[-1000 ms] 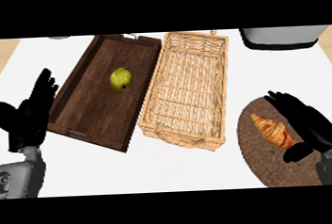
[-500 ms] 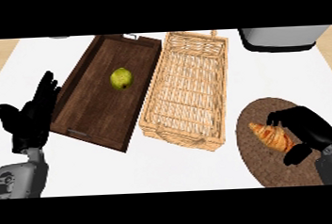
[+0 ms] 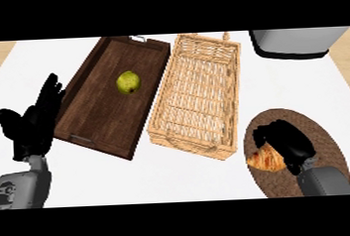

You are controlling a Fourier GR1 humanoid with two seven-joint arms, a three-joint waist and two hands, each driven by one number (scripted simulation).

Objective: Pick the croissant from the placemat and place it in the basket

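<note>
A golden croissant (image 3: 264, 159) lies on the round brown placemat (image 3: 325, 138) at the lower right. My right hand (image 3: 286, 141) sits on top of it with fingers curled down round it, hiding its right part. The woven basket (image 3: 199, 100) stands in the middle, just left of the placemat, with nothing in it. My left hand (image 3: 33, 126) rests open with fingers up at the left, beside the wooden tray.
A dark wooden tray (image 3: 108, 113) left of the basket holds a green pear (image 3: 128, 82). A grey pot (image 3: 292, 41) stands at the back right. The white counter (image 3: 180, 174) runs under everything.
My right hand has moved left over the croissant and its fingers have curled round it. The croissant has slid a little towards the placemat's near left edge. The left hand stayed put.
</note>
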